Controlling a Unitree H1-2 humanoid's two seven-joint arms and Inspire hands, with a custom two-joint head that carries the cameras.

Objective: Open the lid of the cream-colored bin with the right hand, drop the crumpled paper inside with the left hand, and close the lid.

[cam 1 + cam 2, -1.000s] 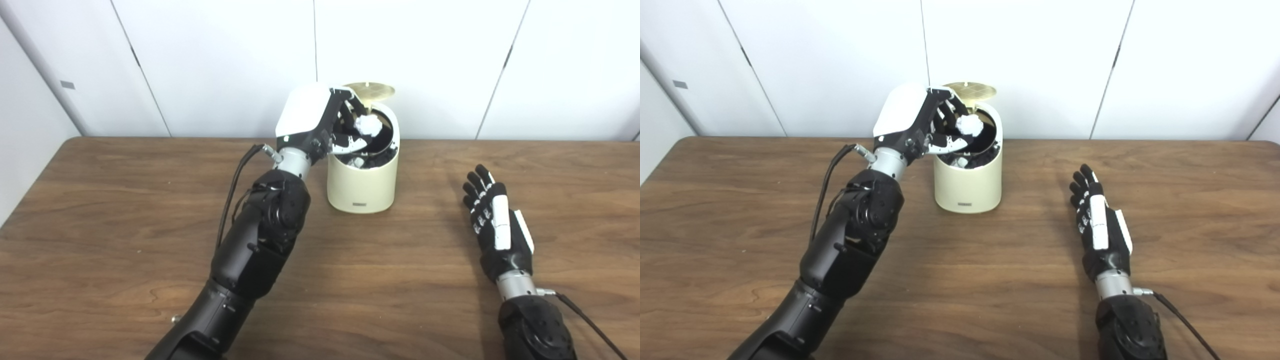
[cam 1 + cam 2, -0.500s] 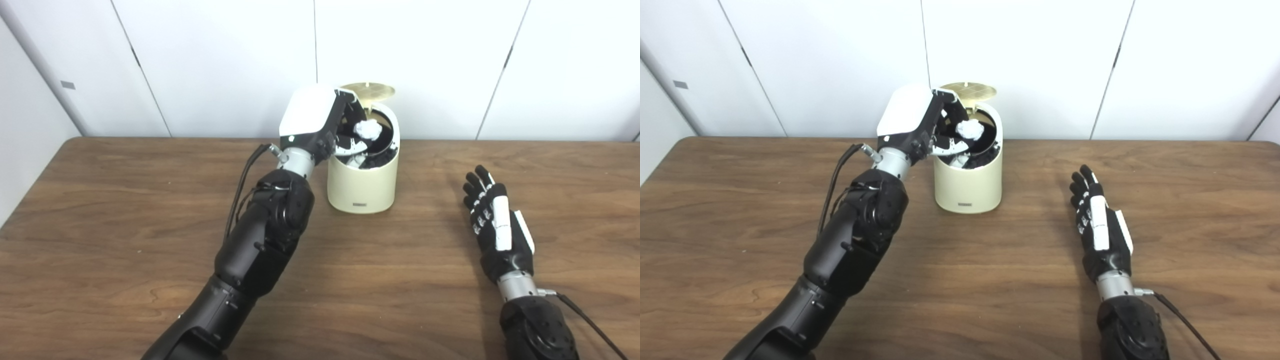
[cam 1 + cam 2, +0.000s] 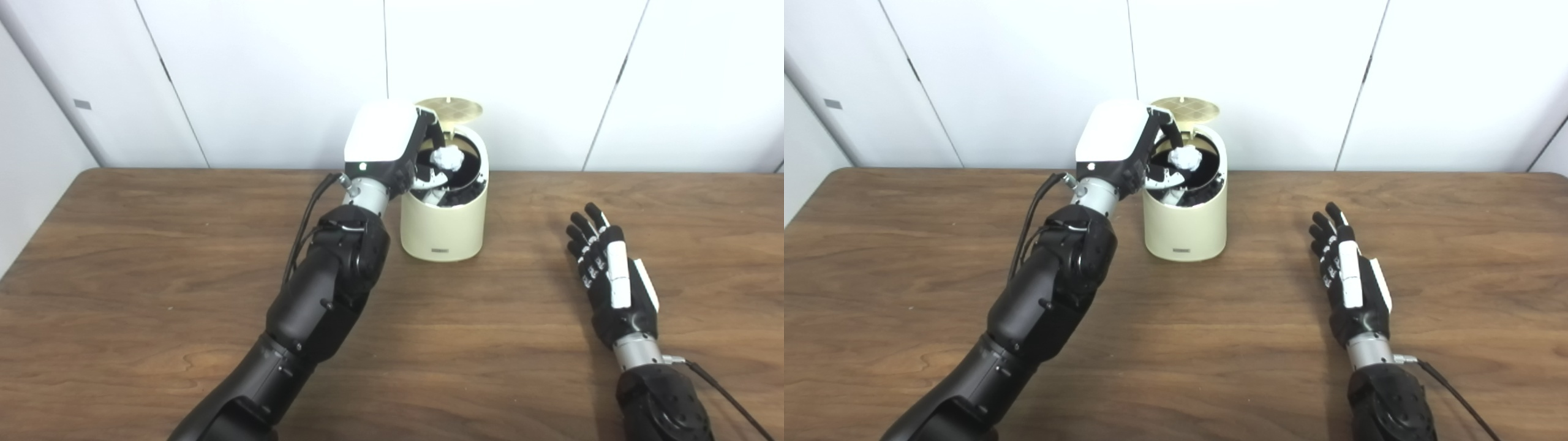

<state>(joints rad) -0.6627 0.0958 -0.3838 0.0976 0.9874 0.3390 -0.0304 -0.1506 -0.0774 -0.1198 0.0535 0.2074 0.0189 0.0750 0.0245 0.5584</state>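
Left hand (image 3: 392, 144) cups crumpled paper (image 3: 446, 158) over the open bin (image 3: 443, 226) — ready to drop; right hand (image 3: 612, 275) lies flat, fingers spread, empty.

Left hand (image 3: 392, 144) raised, fingers curled, right hand (image 3: 612, 278) flat, fingers spread

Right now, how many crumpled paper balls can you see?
1: the paper ball sits at the open bin's mouth, by the left hand. More may be hidden inside the bin.
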